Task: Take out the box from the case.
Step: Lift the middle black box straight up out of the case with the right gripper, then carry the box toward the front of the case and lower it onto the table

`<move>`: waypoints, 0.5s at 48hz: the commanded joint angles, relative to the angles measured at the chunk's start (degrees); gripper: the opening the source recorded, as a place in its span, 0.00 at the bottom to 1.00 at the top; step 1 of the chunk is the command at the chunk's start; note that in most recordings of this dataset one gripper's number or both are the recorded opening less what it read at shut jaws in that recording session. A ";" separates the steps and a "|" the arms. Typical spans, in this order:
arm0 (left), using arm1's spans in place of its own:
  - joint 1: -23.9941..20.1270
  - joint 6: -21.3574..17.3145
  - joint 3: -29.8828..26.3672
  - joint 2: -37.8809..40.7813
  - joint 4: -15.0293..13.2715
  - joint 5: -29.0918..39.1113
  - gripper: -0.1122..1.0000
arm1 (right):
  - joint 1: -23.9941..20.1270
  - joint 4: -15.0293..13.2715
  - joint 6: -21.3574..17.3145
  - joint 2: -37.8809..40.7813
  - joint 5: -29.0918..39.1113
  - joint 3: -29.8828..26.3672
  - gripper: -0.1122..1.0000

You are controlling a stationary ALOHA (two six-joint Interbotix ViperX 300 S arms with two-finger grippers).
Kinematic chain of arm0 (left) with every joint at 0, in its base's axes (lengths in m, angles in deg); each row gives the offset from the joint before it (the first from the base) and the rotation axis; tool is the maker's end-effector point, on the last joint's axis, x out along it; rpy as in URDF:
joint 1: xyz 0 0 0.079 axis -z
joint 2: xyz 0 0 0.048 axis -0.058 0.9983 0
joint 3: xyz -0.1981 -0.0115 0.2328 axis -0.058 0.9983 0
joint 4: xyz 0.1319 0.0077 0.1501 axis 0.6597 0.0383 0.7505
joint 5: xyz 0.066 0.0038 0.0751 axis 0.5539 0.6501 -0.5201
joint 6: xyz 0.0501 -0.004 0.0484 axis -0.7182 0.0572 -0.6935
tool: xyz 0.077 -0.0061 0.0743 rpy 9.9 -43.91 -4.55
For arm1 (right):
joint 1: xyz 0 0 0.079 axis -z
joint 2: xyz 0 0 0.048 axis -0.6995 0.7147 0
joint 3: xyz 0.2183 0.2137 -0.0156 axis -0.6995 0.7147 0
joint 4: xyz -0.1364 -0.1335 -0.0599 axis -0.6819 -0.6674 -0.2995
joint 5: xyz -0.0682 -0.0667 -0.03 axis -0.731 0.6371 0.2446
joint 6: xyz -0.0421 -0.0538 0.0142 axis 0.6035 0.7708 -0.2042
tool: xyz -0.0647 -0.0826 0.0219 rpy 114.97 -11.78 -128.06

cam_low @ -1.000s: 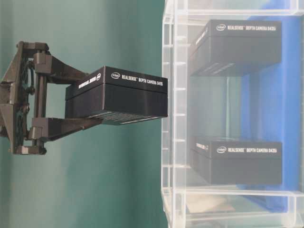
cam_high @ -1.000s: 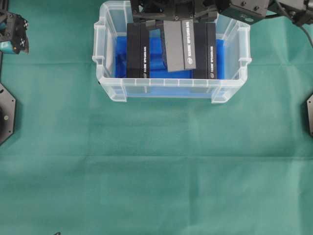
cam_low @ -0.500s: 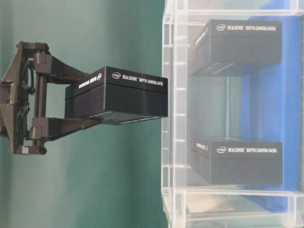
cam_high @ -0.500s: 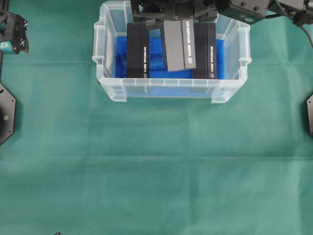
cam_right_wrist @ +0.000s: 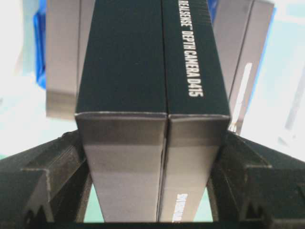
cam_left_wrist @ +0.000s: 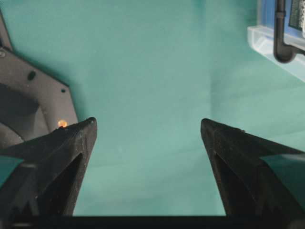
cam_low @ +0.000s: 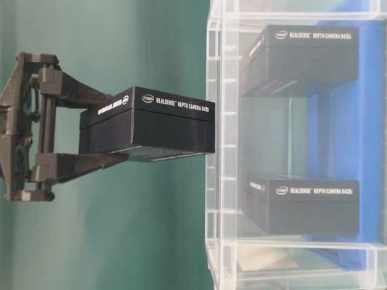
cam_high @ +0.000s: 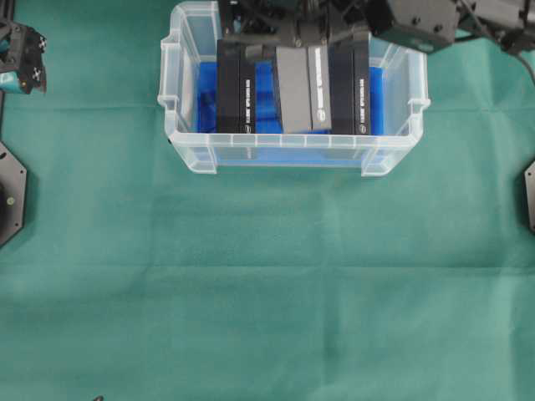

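The box (cam_high: 303,88) is a long black carton clamped between the two fingers of the right gripper (cam_right_wrist: 151,191), one finger pressed on each of its broad sides. Its long axis runs straight out from the gripper's palm, and it points down toward the case (cam_high: 292,152). In the table-level view the box (cam_low: 147,124) sits clear of the case's rim (cam_low: 213,145), with its far end just beside that rim.

Two more black boxes stand in the case, one (cam_high: 236,85) on each side of the held box, the other (cam_high: 349,88) close against it as seen from above. A blue cloth (cam_high: 266,104) shows between them on the bottom.

The right arm's upper parts cover the far end of the case from overhead, so the grip itself is hidden there. In the right wrist view the boxes behind are blurred, probably the two still inside.

The left gripper (cam_left_wrist: 148,128) hangs well away at the side, its fingers spread wide with nothing between them, over the green cloth (cam_high: 267,292) that covers the table.
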 commanded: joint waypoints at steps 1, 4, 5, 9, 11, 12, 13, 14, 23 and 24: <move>-0.09 0.00 -0.62 -0.35 -0.09 0.09 0.91 | -1.41 -0.18 -0.53 -1.41 0.44 -1.85 0.70; 0.00 0.00 -0.62 -0.35 -0.09 0.18 0.91 | -2.11 -0.26 -1.14 -1.58 0.79 -1.85 0.70; -0.09 0.00 -0.62 -0.35 -0.09 0.26 0.91 | -2.46 -0.26 -1.32 -1.67 0.88 -1.85 0.70; 0.00 0.00 -0.62 -0.44 -0.09 0.79 0.91 | -3.96 -0.26 -2.29 -1.76 1.23 -1.85 0.70; 0.00 0.00 -0.62 -0.44 -0.09 1.05 0.91 | -4.75 -0.26 -2.99 -1.67 1.49 -1.85 0.70; 0.00 0.00 -0.62 -0.44 -0.09 1.23 0.91 | -5.19 -0.26 -3.25 -1.67 1.58 -1.85 0.70; 0.00 0.00 -0.62 -0.44 -0.09 1.41 0.91 | -5.62 -0.26 -3.60 -1.67 1.76 -1.85 0.70; 0.00 0.00 -0.62 -0.44 -0.09 1.49 0.91 | -6.06 -0.35 -3.96 -1.67 1.85 -1.85 0.70; 0.00 0.18 -0.62 -0.44 -0.09 1.67 0.91 | -10.81 -0.62 -7.73 -1.49 2.72 -1.85 0.70; -0.09 0.09 -0.62 -0.44 -0.18 1.67 0.91 | -11.34 -0.70 -8.26 -1.41 2.81 -1.85 0.70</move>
